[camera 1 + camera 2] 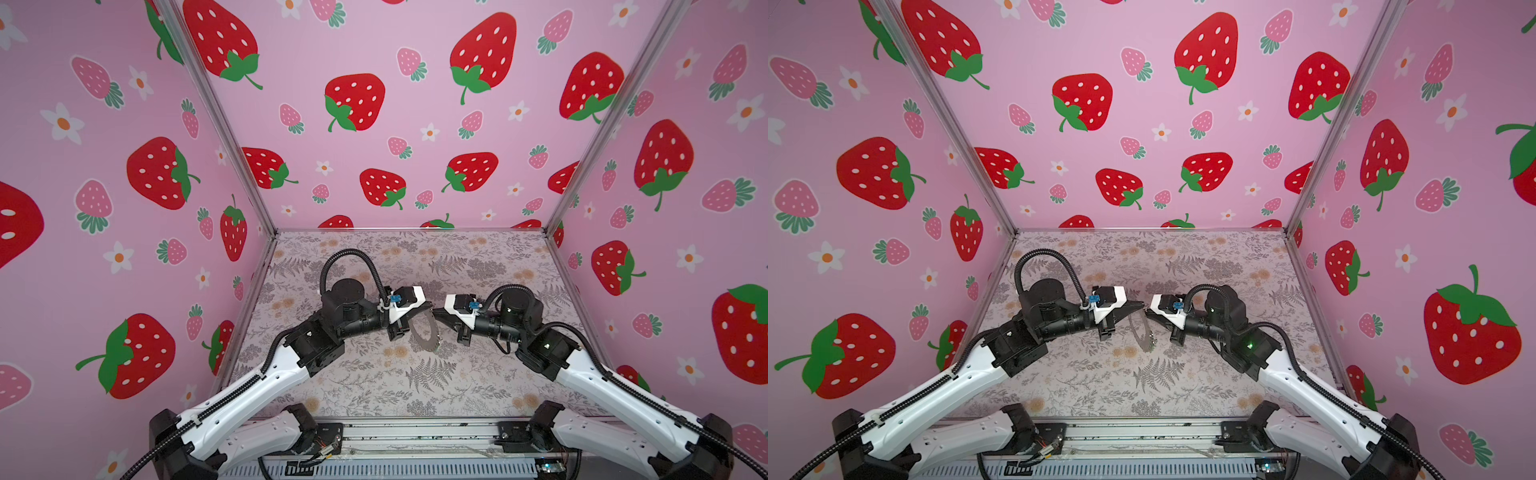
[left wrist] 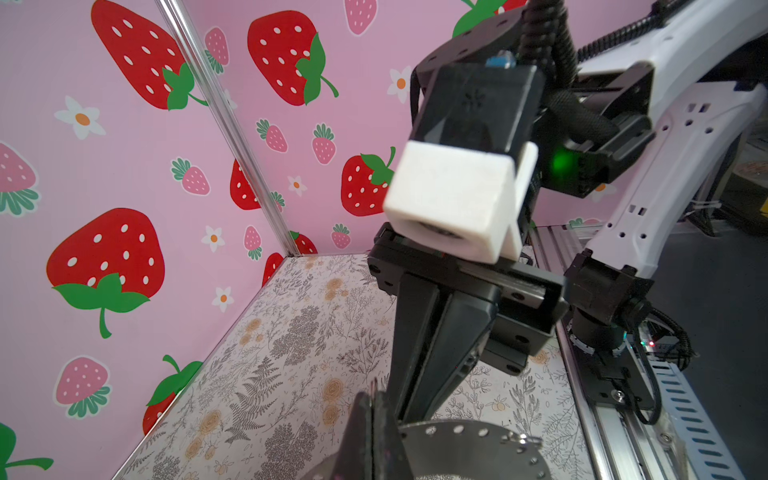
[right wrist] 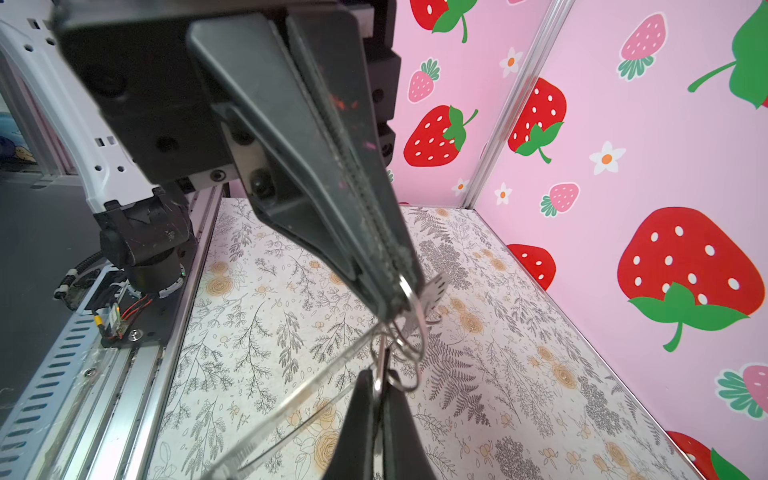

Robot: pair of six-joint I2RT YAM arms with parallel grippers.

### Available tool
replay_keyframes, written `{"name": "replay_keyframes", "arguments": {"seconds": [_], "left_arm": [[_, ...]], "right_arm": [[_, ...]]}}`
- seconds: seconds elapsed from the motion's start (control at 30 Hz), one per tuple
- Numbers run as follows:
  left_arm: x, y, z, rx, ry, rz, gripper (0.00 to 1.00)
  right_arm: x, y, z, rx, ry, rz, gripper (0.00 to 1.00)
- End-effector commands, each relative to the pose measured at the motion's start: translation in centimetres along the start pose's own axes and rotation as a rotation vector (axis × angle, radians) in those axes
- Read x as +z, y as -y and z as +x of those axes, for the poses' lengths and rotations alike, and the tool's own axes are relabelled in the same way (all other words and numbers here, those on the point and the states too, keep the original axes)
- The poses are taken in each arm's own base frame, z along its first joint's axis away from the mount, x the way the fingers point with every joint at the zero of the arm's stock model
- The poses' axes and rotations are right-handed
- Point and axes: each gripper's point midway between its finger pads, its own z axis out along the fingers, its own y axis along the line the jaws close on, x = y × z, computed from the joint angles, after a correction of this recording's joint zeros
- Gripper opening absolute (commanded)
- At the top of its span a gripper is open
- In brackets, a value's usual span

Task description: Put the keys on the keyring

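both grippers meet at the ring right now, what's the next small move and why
Probably ease the right gripper slightly away while the left gripper holds firm. Both are shut, nearly tip to tip: the left clamps the keyring by its edge, the right pinches a wire loop on it. A gentle pull would show whether that loop is threaded.

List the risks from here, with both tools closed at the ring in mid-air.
1. The left tool pinches the keyring only near its rim, clear of the table. A tug may twist it loose and drop it.
2. The right tool grips a thin wire loop. Pulling could bend it or let it slip out.
3. The two tool tips nearly meet, so they may collide.
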Motion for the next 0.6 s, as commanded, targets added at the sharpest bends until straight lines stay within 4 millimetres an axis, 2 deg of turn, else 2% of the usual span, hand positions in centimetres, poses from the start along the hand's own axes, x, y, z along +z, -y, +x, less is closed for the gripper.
{"name": "replay_keyframes", "arguments": {"seconds": [0.0,0.1,0.13,0.2,0.27,0.37,0.47,0.57], "left_arm": [[-0.6,-0.7,-3.3,0.039,0.124,-0.026,0.0],[-0.5,-0.6,-3.0,0.031,0.129,-0.023,0.0],[-0.6,-0.5,-2.9,0.029,0.126,-0.022,0.0],[-0.6,-0.6,-2.6,0.029,0.116,-0.024,0.0],[-0.9,-0.6,-2.4,0.026,0.114,-0.022,0.0],[-1.4,-0.6,-2.3,0.017,0.131,-0.01,0.0],[-1.6,-0.4,-2.3,0.012,0.142,0.02,0.0],[-1.6,-0.1,-2.4,0.013,0.151,0.039,0.0]], "right_arm": [[0.1,-0.3,-0.7,-0.017,0.005,-0.039,0.0],[0.1,-0.3,-1.1,-0.03,0.016,-0.05,0.01],[0.1,-0.2,-1.1,-0.033,0.011,-0.043,0.09],[-0.3,0.2,-0.9,-0.05,-0.012,-0.007,0.14],[-1.4,1.0,-0.6,-0.086,-0.03,0.055,0.22],[-3.4,1.8,-1.0,-0.134,-0.017,0.14,0.29],[-4.5,2.1,-2.3,-0.165,0.012,0.173,0.31],[-4.4,1.5,-3.7,-0.177,0.048,0.126,0.3]]}}
